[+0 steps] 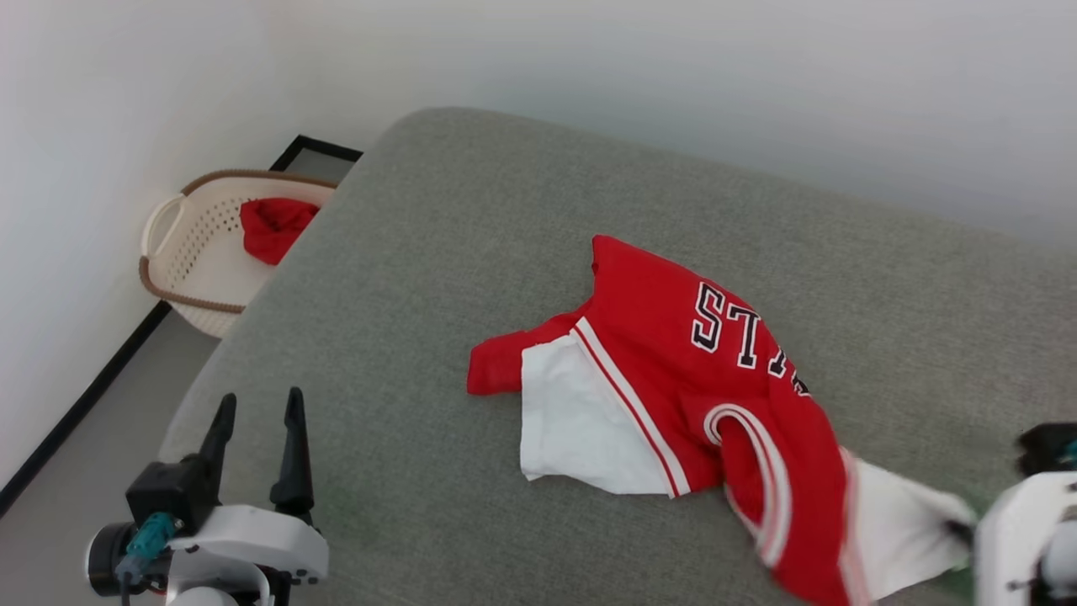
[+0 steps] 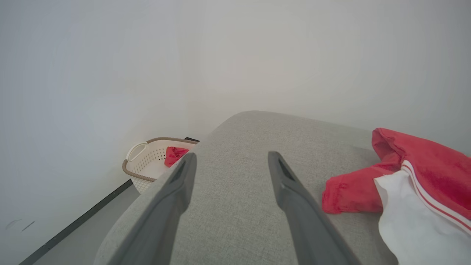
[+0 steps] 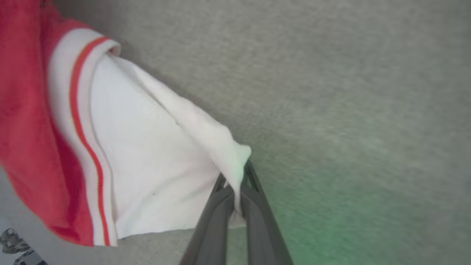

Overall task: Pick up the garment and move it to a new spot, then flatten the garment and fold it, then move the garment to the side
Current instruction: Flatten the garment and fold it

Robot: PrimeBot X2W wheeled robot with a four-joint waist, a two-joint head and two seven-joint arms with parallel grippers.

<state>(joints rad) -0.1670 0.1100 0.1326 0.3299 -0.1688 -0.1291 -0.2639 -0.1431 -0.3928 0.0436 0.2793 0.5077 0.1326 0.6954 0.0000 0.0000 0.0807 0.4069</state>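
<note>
Right end effector [image 3: 235, 180] clenched on the corner of a white sleeve [image 3: 154, 158] of the garment [image 1: 673, 337], fabric pinched between its 2 fingers. Rest of the garment lies left of and ahead of that end effector, crumpled on the grey padded surface [image 1: 471, 219], lettering up. Gripped sleeve looks slightly lifted, but blur makes that unsure. Left end effector [image 1: 260, 397] released, fingers spread, garment to its right, apart. Basket [image 1: 193, 252] with 1 red cloth [image 1: 273, 225] sits ahead-left of it, beside the surface.
</note>
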